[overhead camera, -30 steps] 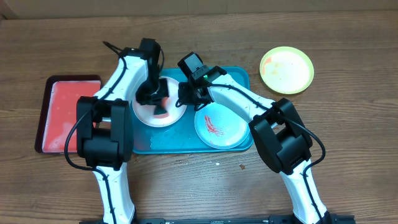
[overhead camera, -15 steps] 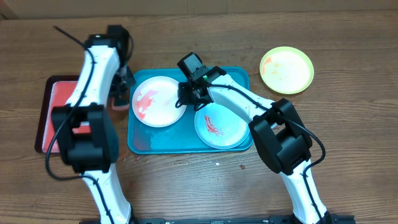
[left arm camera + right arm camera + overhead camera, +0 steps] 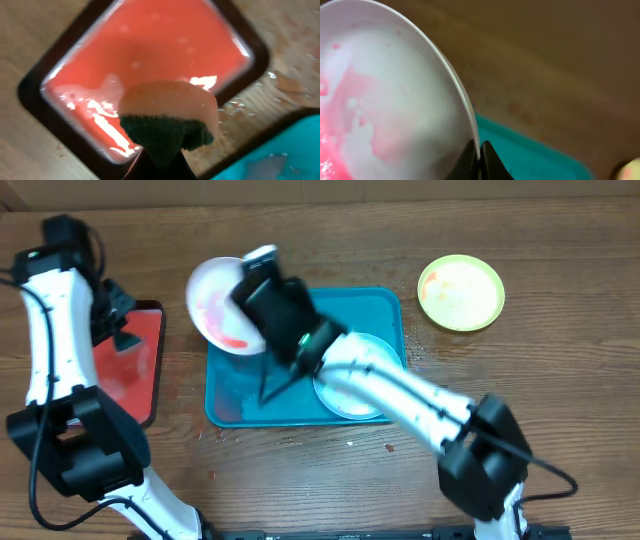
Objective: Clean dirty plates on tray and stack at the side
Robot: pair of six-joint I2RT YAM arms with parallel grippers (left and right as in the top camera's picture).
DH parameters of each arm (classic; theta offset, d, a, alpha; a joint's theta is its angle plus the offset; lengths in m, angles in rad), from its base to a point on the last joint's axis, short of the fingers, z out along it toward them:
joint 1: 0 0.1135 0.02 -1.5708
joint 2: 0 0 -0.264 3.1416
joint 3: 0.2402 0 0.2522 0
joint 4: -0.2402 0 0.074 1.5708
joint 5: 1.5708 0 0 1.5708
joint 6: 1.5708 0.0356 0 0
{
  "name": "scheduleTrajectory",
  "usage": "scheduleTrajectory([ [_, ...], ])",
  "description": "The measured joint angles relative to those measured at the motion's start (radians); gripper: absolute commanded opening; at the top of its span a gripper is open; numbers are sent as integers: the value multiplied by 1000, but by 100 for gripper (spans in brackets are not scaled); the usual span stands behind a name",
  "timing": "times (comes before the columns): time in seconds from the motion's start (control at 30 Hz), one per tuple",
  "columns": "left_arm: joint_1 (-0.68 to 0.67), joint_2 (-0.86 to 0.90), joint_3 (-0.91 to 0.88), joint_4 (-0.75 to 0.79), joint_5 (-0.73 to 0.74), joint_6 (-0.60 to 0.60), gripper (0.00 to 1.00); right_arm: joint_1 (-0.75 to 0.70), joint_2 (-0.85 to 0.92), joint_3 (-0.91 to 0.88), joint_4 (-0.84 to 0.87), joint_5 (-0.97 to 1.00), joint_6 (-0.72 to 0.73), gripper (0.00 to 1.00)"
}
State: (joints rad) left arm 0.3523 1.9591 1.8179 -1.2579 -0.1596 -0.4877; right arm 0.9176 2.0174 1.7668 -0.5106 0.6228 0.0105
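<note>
White smeared plate (image 3: 213, 305), rim pinched in right gripper (image 3: 479, 152), over teal tray (image 3: 238, 392)'s corner, left gripper (image 3: 160, 162) clamping sponge (image 3: 170, 107)

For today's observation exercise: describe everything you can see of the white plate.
The white plate is small, round and plastic-looking, with a thin rim. Pink-red sauce smears streak its inside. The right tool pinches its rim, holding it tilted over the teal tray's far-left corner. Nothing else visibly touches it.

- The left arm reaches up the far left side, elbow high, and its left tool (image 3: 160, 167) points downward, pinched closed.
- The right arm stretches diagonally leftward, with the right tool (image 3: 479, 162) raised and clamped tight.
</note>
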Motion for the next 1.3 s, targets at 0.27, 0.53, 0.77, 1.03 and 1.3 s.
scheduleTrajectory([
  [0.27,95,1,-2,-4,8,0,4,144,-2,0,86,295,-525,4],
  [0.53,121,1,-3,-6,12,0,4,145,-1,-2,283,517,-825,4],
  [0.77,121,1,-5,-6,19,0,4,144,-1,-1,236,554,-832,4],
  [1.03,121,1,-6,-9,26,0,4,39,8,-10,6,208,-451,4],
  [1.3,121,1,-6,-11,50,0,4,-423,-4,-10,-166,-343,3,4],
])
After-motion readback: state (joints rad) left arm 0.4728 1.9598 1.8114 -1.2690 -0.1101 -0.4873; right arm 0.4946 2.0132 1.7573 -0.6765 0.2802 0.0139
